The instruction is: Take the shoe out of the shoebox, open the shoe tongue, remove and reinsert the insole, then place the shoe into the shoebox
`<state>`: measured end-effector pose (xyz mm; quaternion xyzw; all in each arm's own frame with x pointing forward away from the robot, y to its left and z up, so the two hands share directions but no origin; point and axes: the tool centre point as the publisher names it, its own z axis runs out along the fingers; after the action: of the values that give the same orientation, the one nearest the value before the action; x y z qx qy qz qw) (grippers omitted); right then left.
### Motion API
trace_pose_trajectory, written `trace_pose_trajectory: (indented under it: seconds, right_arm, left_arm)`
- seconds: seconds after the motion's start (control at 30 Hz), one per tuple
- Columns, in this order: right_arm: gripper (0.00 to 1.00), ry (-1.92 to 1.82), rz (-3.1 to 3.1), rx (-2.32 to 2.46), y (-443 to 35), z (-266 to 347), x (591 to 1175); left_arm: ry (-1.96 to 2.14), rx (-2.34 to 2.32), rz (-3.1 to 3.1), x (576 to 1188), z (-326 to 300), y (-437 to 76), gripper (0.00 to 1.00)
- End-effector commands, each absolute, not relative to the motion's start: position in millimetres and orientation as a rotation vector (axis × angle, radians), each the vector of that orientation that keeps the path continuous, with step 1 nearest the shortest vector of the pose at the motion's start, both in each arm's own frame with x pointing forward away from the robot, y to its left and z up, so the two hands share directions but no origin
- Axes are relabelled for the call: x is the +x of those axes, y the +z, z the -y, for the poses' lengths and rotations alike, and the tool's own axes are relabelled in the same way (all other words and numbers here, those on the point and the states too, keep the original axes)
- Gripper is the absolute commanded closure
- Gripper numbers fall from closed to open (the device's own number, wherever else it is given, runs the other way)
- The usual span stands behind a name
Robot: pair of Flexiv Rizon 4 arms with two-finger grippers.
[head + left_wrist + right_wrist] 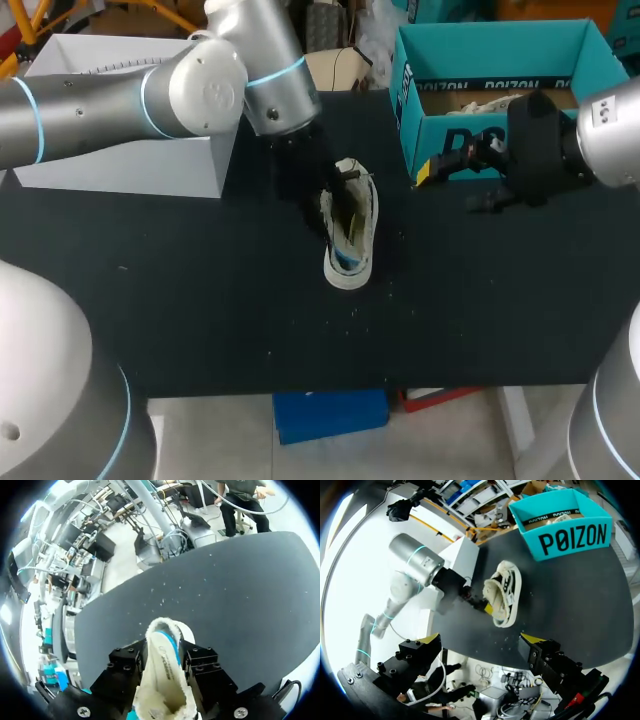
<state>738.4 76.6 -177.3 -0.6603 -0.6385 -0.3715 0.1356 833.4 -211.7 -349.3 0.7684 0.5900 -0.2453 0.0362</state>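
Pinching shoe (350,238) mid-table with left gripper (481,601); holding right gripper (480,641) spread near lettered box (570,537) at far edge.

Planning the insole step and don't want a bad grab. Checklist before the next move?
1. The shoe is out of the shoebox and lies on the table: ok.
2. The left claw is at the shoe's opening: ok.
3. The left claw has a firm hold on the shoe: cannot tell.
4. The right claw is open and empty, near the shoebox: ok.
5. The insole is seated in the shoe: cannot tell.
6. The shoebox is open for the return: ok.
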Motion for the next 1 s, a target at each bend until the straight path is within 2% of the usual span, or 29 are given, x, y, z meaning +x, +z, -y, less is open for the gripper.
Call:
trace_pose_trajectory:
  seconds: [0.03, 0.2, 1.0]
  right_arm:
    - [0.00, -1.075, 1.850, -1.914, -177, -77, 738]
    - [0.00, -1.075, 1.850, -1.914, -177, -77, 738]
    - [0.00, -1.075, 1.850, -1.914, -177, -77, 738]
  left_arm:
    - [-0.521, 2.375, -1.824, 826, 213, -347, 0.83]
    - [-0.361, 2.386, -1.837, 834, 213, -362, 1.00]
    - [-0.361, 2.452, -1.880, 837, 221, -407, 1.00]
